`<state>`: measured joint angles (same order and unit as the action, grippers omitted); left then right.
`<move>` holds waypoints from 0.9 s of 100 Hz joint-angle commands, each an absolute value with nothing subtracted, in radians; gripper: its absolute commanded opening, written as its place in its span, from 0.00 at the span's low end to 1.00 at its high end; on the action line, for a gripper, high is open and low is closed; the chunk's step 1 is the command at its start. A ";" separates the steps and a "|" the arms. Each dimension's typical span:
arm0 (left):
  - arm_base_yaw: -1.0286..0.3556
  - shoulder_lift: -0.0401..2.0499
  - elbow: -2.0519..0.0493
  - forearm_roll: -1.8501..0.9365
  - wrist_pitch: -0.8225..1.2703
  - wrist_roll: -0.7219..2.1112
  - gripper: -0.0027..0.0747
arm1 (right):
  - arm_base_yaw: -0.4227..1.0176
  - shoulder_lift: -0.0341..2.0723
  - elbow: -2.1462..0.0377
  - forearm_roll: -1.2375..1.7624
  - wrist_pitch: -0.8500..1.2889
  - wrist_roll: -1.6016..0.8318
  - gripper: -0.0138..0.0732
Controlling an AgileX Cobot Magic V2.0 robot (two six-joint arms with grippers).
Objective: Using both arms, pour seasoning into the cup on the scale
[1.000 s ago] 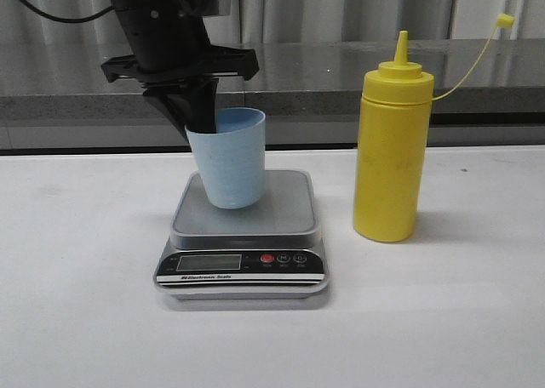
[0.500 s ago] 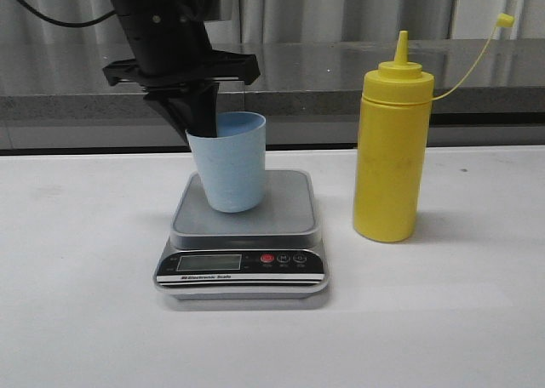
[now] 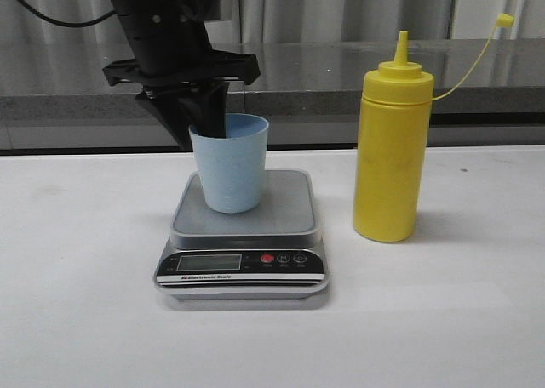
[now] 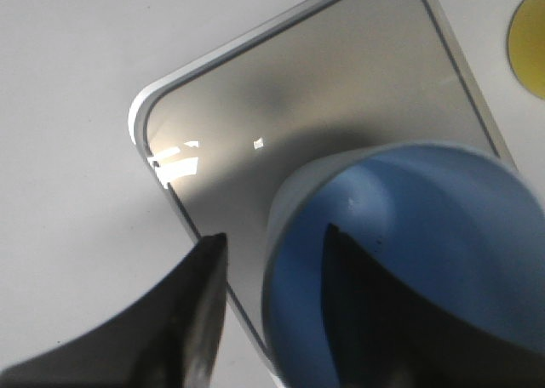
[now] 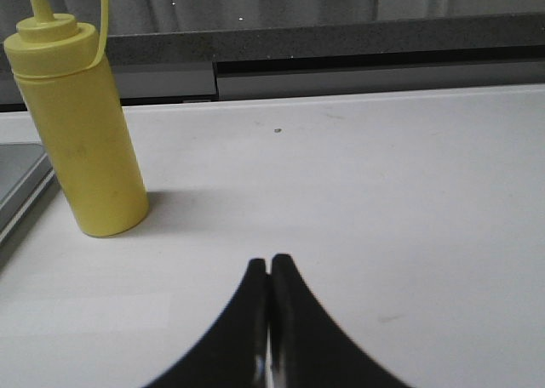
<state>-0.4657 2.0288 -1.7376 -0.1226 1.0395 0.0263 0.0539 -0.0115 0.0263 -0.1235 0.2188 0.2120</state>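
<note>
The pale blue cup [image 3: 230,171] stands upright on the grey platform of the scale [image 3: 289,209]. My left gripper [image 3: 206,122] hangs over the cup's rear left rim and is open. One finger is inside the cup [image 4: 426,235] and the other is outside, with a visible gap to the wall, above the scale [image 4: 298,90]. The yellow seasoning bottle [image 3: 392,150] stands on the table to the right of the scale, its cap [image 3: 505,19] dangling on the tether. My right gripper [image 5: 271,262] is shut and empty, low over the table, to the right of the bottle [image 5: 81,141].
The white table [image 3: 85,320] carries the scale and bottle. A grey counter ledge [image 3: 341,73] runs along its far edge. The scale's black front panel [image 3: 241,262] with display and red button faces the front.
The cup was tilted in the left gripper's hold a second ago; it now stands upright on the platform, and the fingers have parted from its wall.
</note>
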 commanded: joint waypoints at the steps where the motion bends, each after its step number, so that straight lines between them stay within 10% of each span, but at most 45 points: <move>1: -0.472 1.973 -1.769 -0.134 1.028 0.027 0.60 | 0.048 -0.032 0.010 -0.128 0.137 0.206 0.08; 90: -0.305 1.573 -1.592 -0.113 0.789 0.027 0.70 | 0.048 -0.032 0.010 -0.128 0.137 0.206 0.08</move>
<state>-0.3398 1.6951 -1.6396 -0.1068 0.9222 0.0263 0.0539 -0.0115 0.0263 -0.1235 0.2188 0.2120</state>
